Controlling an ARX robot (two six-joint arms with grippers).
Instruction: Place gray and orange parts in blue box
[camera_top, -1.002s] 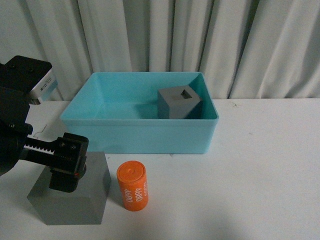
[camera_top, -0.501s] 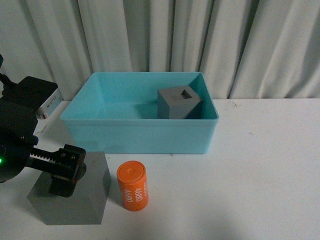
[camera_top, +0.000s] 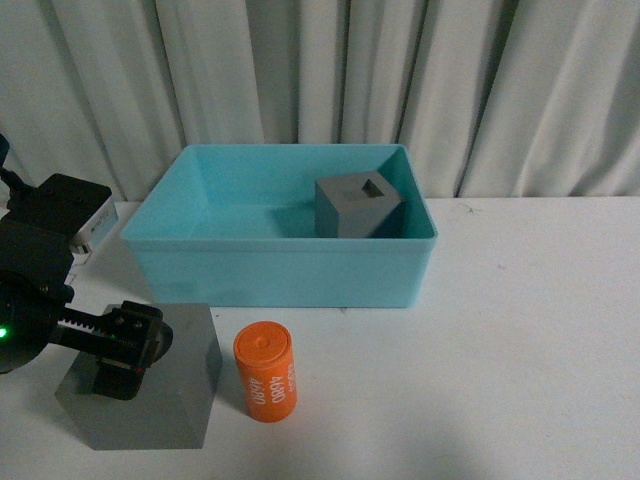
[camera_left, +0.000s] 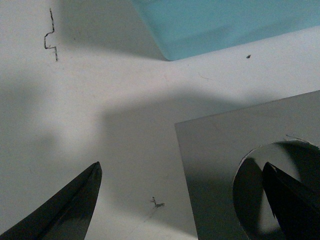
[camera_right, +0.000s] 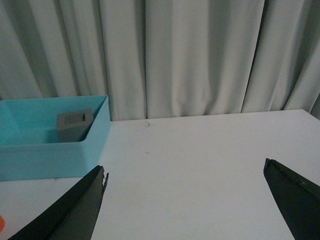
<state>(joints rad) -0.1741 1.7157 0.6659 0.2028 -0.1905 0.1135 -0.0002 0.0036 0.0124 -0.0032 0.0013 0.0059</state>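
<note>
**A:** What's the setting?

**B:** A white table (camera_top: 520, 330) in front of pale, pleated curtains (camera_top: 330, 70).

**A:** Where is the left gripper?

**B:** The left gripper (camera_left: 181, 167) hangs low over the gray cube with the round recess (camera_top: 150, 410), which stands on the table. Its fingers are spread apart and grasp nothing. One finger (camera_left: 292, 200) is over the round recess and the other (camera_left: 70, 212) is over bare table beside the cube, so one top edge of the cube lies between them. I cannot tell whether either finger touches the cube.

**A:** And the orange cylinder?

**B:** The orange cylinder (camera_top: 266, 371) stands upright just beside that cube. It is on the far side from the finger over the table, with a narrow gap to the cube.

**A:** The blue box?

**B:** The blue box (camera_top: 280, 270) sits beyond the left fingers, near the cube. The gray cube with the square recess (camera_top: 358, 208) is inside it, at the end farther from those fingers, turned so one corner faces forward.

**A:** The right gripper?

**B:** The right gripper (camera_right: 185, 167) has its fingers wide apart with only bare table between them. The blue box is well off to the side, past one of its fingers.
</note>
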